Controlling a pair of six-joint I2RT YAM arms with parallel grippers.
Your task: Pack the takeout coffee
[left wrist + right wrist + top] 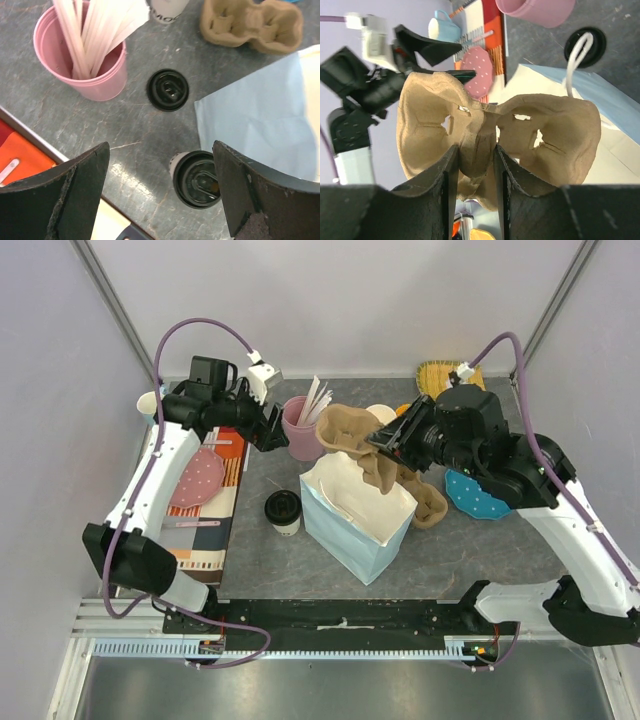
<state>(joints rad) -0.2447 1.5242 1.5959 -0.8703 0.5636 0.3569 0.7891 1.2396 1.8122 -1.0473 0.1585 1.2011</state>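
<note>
Right fingers pinch the centre ridge of a cardboard carrier, holding it tilted over the open mouth of the blue bag. Left fingers are spread wide and empty above the counter. The lidded coffee stands upright below and between them, just beside the bag. The step in hand appears to be loading the carrier into the bag; the coffee is not yet packed. Next, the carrier likely needs lowering level through the opening, clear of the white handle, before the left arm descends to close on the coffee.
</note>
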